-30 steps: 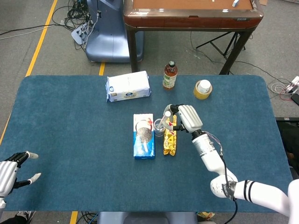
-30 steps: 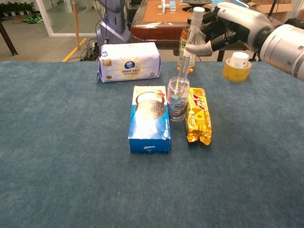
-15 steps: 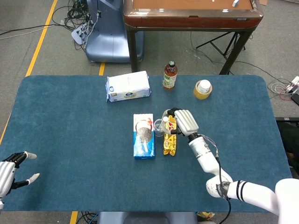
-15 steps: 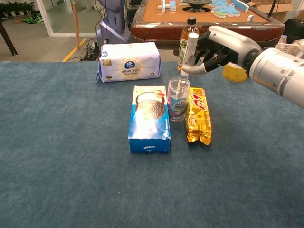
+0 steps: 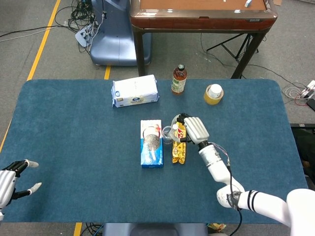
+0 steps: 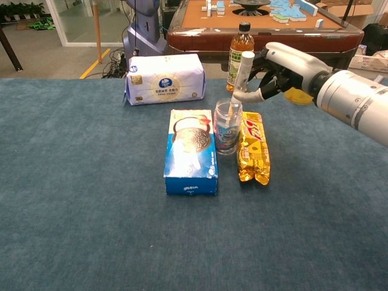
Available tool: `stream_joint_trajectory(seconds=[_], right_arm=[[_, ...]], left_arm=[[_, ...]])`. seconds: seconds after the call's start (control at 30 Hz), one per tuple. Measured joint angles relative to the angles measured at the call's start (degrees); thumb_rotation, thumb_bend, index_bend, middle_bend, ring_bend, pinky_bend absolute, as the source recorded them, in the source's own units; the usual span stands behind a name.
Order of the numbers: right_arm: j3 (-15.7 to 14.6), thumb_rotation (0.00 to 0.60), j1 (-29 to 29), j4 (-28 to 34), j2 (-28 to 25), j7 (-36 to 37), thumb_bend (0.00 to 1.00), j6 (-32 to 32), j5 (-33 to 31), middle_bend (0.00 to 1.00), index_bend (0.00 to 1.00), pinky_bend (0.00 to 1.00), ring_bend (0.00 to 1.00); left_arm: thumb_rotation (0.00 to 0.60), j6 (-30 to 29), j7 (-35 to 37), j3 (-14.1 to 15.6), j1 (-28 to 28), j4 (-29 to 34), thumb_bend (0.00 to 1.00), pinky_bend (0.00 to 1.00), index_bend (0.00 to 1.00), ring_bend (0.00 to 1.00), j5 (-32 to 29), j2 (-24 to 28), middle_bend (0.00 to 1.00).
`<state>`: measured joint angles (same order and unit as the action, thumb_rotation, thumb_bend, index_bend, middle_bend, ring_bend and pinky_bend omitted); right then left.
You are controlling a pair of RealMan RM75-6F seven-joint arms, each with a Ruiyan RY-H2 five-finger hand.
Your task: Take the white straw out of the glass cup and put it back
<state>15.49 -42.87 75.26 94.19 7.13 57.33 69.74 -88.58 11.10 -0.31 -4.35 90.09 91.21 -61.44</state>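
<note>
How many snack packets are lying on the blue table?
2: a blue cookie box left of the glass cup, and a yellow packet to its right. None looks hidden.

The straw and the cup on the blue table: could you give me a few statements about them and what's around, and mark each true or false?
1. The right hand holds the white straw. True.
2. The straw's lower end is inside the glass cup. True.
3. The glass cup lies tipped on its side. False: it stands upright.
4. The cup stands between the blue cookie box and the yellow snack packet. True.
5. The left hand grips the cookie box. False: it is at the table's near left edge, holding nothing.
6. The bottle has a white cap. False: its cap is dark.
</note>
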Motion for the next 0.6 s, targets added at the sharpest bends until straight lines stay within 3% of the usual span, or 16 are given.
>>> stream_joint_trajectory(seconds=[0.6], right_arm=[[0.2, 0.600, 0.4, -1.0, 0.7, -0.5, 0.34, 0.1, 0.3, 0.37, 0.57, 0.36, 0.24]], left_arm=[[0.600, -0.4, 0.5, -0.2, 0.2, -0.1, 0.16, 0.52, 0.40, 0.35, 0.0, 0.1, 0.41]])
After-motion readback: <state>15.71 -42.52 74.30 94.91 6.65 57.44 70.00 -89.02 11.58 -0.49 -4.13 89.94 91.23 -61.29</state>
